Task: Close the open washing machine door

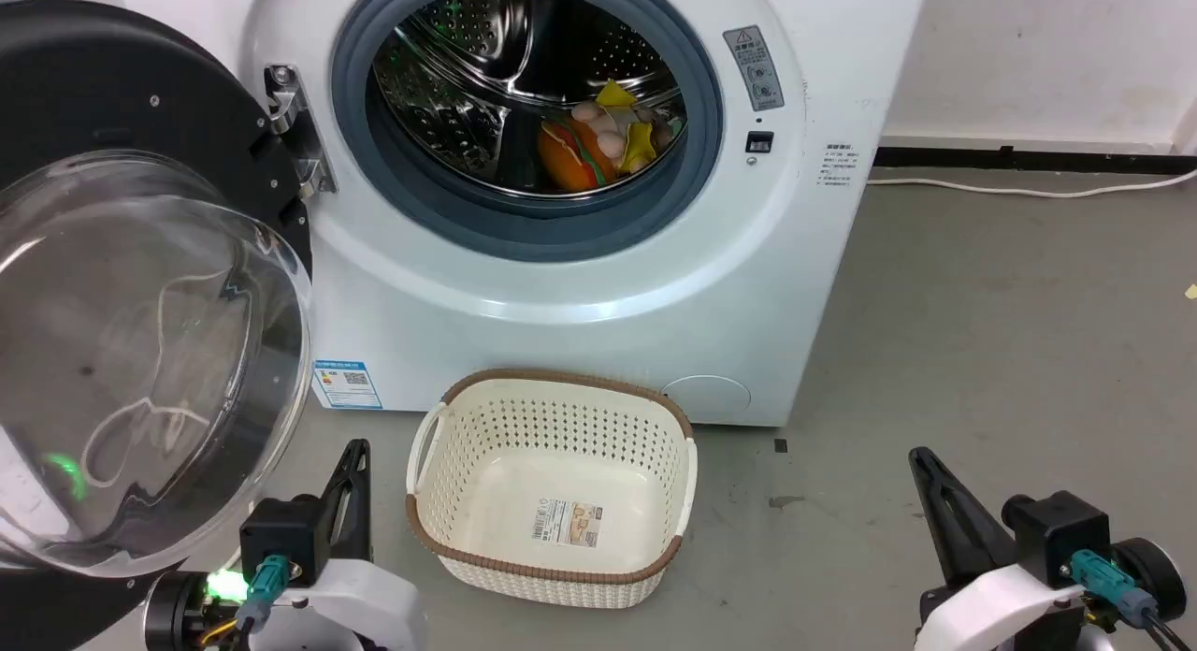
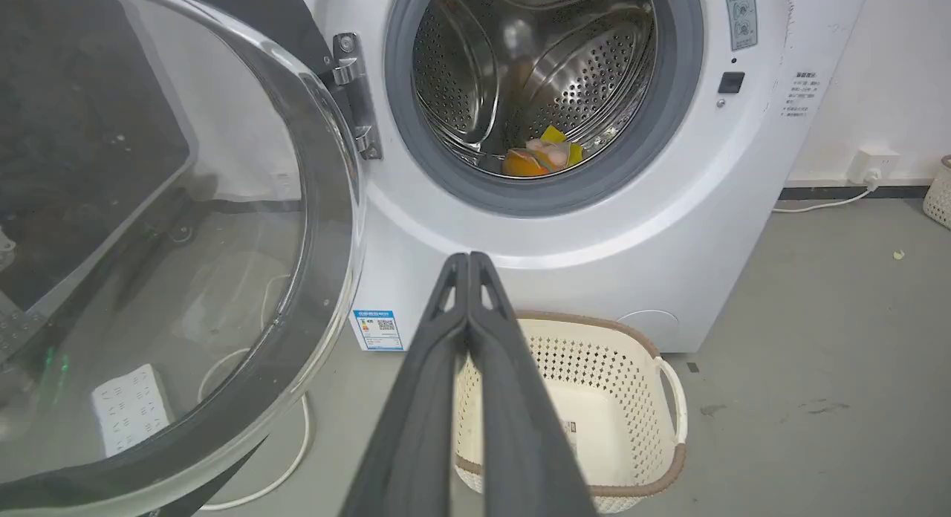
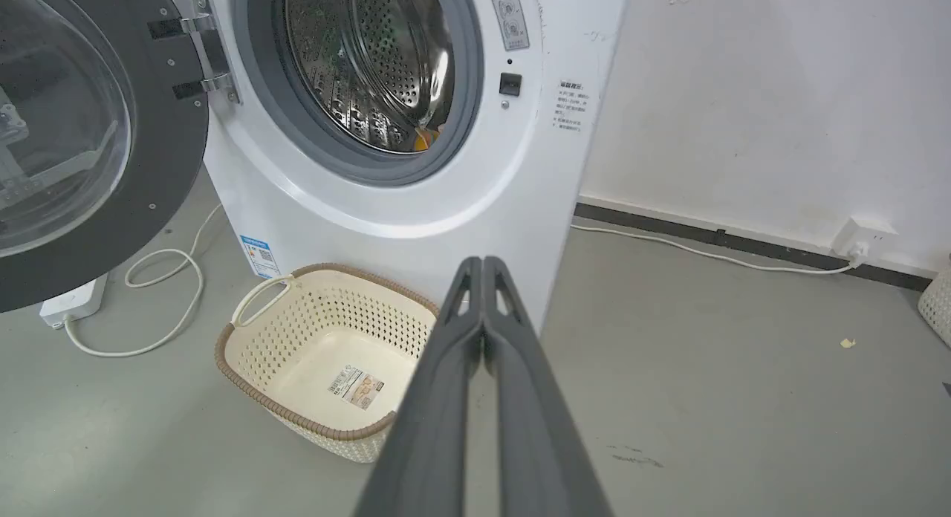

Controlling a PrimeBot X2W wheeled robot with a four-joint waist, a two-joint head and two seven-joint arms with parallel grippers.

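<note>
The white washing machine (image 1: 598,305) stands open, the washing machine door (image 1: 140,333) swung wide on its left-side hinge (image 1: 297,132), a cream basket (image 1: 542,585) on the floor before it, the left gripper (image 2: 469,258) and right gripper (image 3: 483,261) low, fingers pressed together and empty, and perhaps soft toys (image 1: 598,137) in the drum.

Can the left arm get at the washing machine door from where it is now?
Probably yes. The washing machine door hangs open on the robot's left, close beside the shut left end effector, with nothing between them; the basket sits to its other side.
</note>
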